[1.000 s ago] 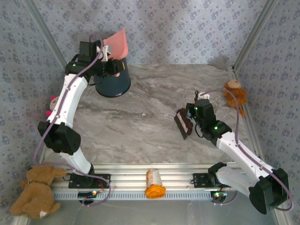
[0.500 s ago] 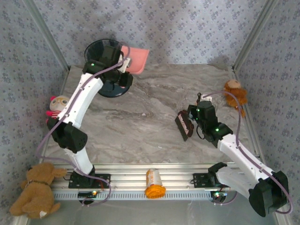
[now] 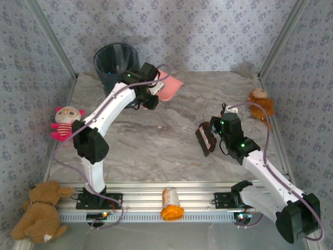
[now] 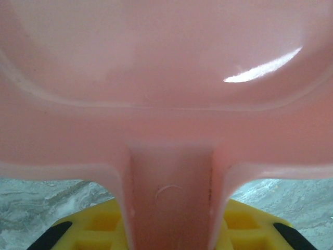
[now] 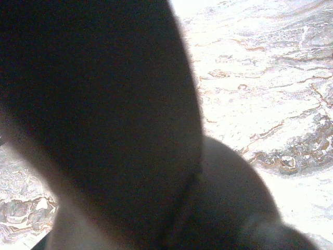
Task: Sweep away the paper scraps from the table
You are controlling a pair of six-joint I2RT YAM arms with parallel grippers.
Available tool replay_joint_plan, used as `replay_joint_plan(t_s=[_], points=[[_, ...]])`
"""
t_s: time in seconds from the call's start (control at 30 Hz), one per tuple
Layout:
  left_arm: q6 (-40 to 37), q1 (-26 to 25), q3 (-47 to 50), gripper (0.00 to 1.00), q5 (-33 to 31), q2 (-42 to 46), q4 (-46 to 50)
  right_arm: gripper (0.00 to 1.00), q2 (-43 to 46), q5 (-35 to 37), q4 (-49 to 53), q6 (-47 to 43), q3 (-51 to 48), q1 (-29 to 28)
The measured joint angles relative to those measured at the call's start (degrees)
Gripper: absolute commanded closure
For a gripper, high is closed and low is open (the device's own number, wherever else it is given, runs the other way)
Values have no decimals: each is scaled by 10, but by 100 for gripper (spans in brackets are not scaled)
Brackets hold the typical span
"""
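**Marble table and what rings it**

- Table (image 3: 156, 140): grey-veined top, between both arms.
- Left gripper (image 3: 154, 92): clamped on the pink dustpan (image 3: 169, 88) handle, at the back, beside the black bin (image 3: 115, 60).
- Right gripper (image 3: 213, 133): closed on a dark brush (image 3: 204, 138), right half.
- Edges: pink doll (image 3: 65, 123), brown bear (image 3: 41, 211), brown plush (image 3: 260, 104).
- Near rail: orange bottle (image 3: 171, 203).

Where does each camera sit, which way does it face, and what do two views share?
Top external: above and behind the arms, looking down at the table; both arms, left hand holding the pink dustpan, right hand holding the brush.
Left wrist: on the left arm, facing the dustpan close up; yellow fingers below.
Right wrist: on the right arm, facing a dark blurred shape over the table.
Shared: top and left wrist both show the dustpan.
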State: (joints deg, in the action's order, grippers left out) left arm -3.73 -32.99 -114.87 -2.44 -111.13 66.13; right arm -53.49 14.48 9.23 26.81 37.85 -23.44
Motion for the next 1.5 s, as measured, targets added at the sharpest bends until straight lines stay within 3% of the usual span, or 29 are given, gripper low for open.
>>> replay_joint_plan(t_s=[0.5,1.2,1.5], points=[[-14,-38,57,100,-2,-69,-10,100,12,0,0,0,-5,6],[-18,-44,85,100,48,-155,-18,100,18,0,0,0,-5,12],[-19,-46,85,89,57,-177,-18,100,18,0,0,0,-5,14]])
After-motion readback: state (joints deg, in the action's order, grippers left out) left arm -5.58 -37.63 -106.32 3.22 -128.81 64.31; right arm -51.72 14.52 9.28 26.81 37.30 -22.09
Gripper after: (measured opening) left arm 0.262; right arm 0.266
